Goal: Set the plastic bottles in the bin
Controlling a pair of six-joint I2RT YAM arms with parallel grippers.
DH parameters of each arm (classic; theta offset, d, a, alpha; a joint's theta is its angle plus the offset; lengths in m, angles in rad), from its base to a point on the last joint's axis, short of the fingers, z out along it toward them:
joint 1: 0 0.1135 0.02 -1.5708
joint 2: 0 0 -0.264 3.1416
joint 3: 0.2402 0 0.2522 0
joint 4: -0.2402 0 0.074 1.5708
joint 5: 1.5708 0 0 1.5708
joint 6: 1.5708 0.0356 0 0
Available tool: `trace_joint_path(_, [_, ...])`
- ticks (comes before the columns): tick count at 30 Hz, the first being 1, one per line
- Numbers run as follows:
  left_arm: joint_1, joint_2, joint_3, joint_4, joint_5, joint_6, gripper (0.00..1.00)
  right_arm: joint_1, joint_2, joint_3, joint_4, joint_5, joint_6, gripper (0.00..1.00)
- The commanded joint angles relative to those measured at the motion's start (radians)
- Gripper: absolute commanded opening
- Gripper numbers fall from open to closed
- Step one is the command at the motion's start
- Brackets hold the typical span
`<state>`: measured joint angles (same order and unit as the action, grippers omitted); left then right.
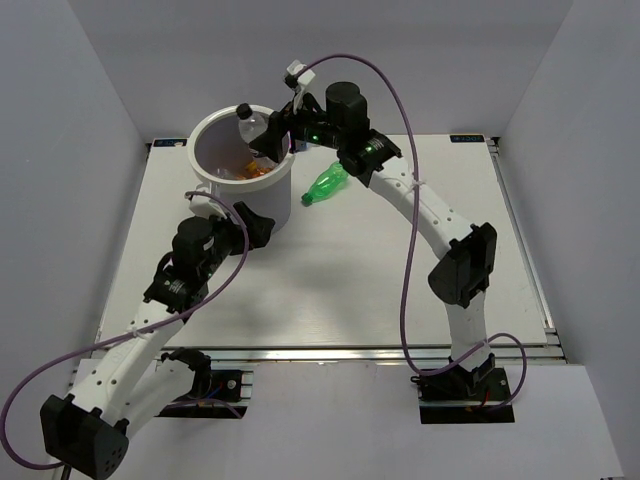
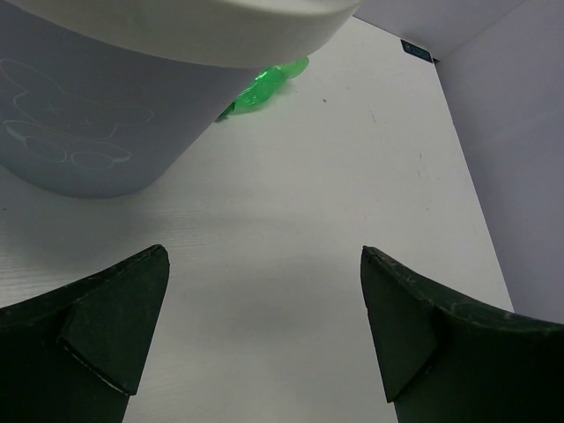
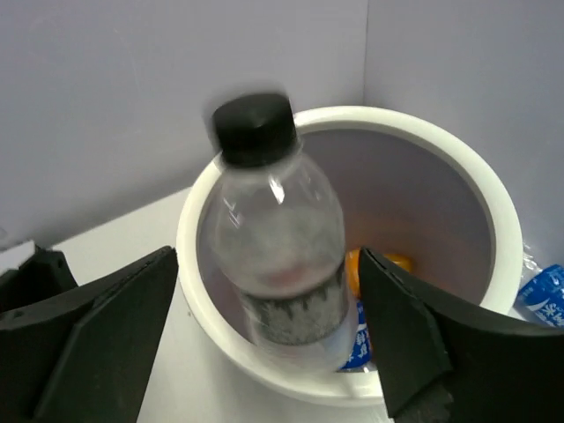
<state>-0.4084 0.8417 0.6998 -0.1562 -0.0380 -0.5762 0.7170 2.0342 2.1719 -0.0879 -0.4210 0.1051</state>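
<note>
Right jaws stand wide apart over the bin [image 1: 205, 140], a blurred clear black-capped bottle [image 3: 278, 256] between them, touching neither side, above the bin's mouth. Left jaws gape wide and empty, well above the counter [image 1: 350, 280] by the bin's near side. The bin sits at the counter's far left corner with an orange bottle [image 1: 258, 170] inside. A green bottle [image 1: 327, 184] lies just right of it.

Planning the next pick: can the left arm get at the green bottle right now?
Probably yes. The open left gripper faces bare table up to the green bottle, though the wall of the bin hides part of it and the right arm hangs close above.
</note>
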Motion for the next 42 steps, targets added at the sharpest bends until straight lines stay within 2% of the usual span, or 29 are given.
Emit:
trace_joint_path(1, [-0.004,-0.020,-0.002,0.016,0.024,0.002,0.98,-0.005,-0.061,0.052,0.014,-0.007,-0.015,0.89])
trace_joint_path(6, [-0.024,0.037,0.017,0.049,0.099,0.006,0.98,-0.014,-0.140,0.016,-0.055,0.001,-0.077,0.89])
trace_joint_path(8, [-0.070,0.056,0.030,0.069,0.101,0.016,0.98,-0.048,-0.199,-0.041,-0.070,-0.004,-0.068,0.89])
trace_joint_path(11, [-0.196,0.109,0.064,0.053,0.002,0.053,0.98,-0.129,-0.303,-0.134,-0.056,-0.044,-0.012,0.89])
trace_joint_path(14, [-0.288,0.187,0.121,0.030,-0.078,0.090,0.98,-0.245,-0.438,-0.332,0.016,-0.117,0.065,0.89])
trace_joint_path(15, [-0.300,0.210,0.148,0.027,-0.100,0.101,0.98,-0.273,-0.477,-0.456,0.042,-0.133,0.077,0.89])
trace_joint_path(19, [-0.354,0.392,0.260,0.014,-0.155,0.180,0.98,-0.413,-0.678,-0.748,0.155,-0.049,0.116,0.89])
trace_joint_path(22, [-0.357,0.567,0.383,0.021,-0.174,0.263,0.98,-0.546,-0.825,-0.914,0.168,0.028,0.156,0.89])
trace_joint_path(24, [-0.356,0.655,0.452,0.026,-0.178,0.303,0.98,-0.600,-0.870,-0.995,0.198,0.021,0.208,0.89])
trace_joint_path(25, [-0.354,0.698,0.536,0.024,-0.159,0.352,0.98,-0.647,-0.899,-1.062,0.204,0.008,0.220,0.89])
trace_joint_path(27, [-0.354,0.819,0.613,0.030,-0.155,0.407,0.98,-0.686,-0.919,-1.110,0.208,-0.047,0.255,0.89])
trace_joint_path(32, [-0.307,1.100,0.943,-0.061,-0.200,0.538,0.98,-0.763,-0.945,-1.218,0.223,-0.130,0.292,0.89])
trace_joint_path(34, [-0.268,1.171,1.027,-0.078,-0.162,0.527,0.98,-0.793,-0.951,-1.248,0.244,-0.130,0.327,0.89])
trace_joint_path(35, [-0.248,1.204,1.102,-0.085,-0.087,0.513,0.98,-0.804,-0.953,-1.288,0.263,-0.137,0.344,0.89])
trace_joint_path(37, [-0.201,1.295,1.165,-0.108,-0.011,0.510,0.98,-0.835,-0.951,-1.323,0.299,-0.159,0.378,0.89])
trace_joint_path(42, [-0.184,1.418,1.297,-0.138,-0.081,0.622,0.98,-0.889,-0.930,-1.396,0.332,-0.191,0.403,0.89])
